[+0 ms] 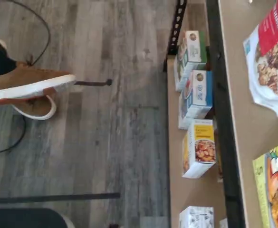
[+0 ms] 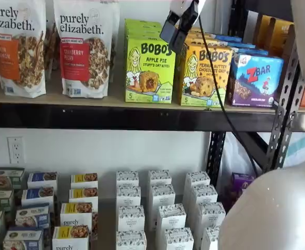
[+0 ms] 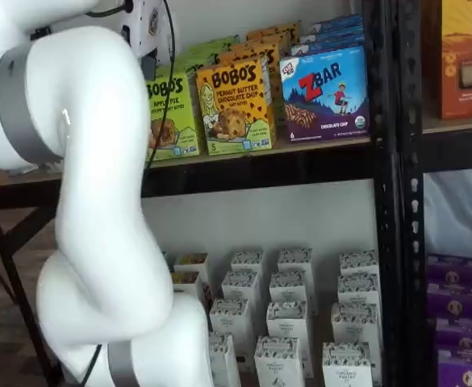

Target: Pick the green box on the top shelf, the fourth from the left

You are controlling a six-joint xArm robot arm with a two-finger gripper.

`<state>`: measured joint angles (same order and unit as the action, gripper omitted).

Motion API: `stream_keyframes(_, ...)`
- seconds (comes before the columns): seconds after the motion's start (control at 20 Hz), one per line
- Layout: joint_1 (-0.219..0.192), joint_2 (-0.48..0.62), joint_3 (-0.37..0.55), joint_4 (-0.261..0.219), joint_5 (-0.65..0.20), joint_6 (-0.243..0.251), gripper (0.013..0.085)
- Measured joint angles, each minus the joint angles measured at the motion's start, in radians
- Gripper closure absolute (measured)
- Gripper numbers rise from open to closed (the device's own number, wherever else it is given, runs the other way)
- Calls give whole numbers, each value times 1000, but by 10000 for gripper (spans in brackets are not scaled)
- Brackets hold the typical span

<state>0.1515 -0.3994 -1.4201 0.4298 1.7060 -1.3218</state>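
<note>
We see the green box (image 2: 149, 69) upright on the top shelf (image 2: 116, 104), just beside the orange Bobo's box (image 2: 203, 73). Our gripper (image 2: 181, 28) hangs in front of its upper right corner; we cannot tell its spread side-on. Light, crushable cardboard, we judge; grip its side panels gently

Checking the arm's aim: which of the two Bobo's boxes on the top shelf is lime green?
The Apple Pie box, left of the two beside the granola bags. The peanut butter one is yellow-orange. The gripper hangs between them.
</note>
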Motion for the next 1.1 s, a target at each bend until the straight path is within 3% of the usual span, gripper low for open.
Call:
stream_keyframes(0.4, 7, -67, 93, 20, -149, 0, 130)
stream_keyframes(1.1, 15, -81, 124, 25, -229, 3, 130)
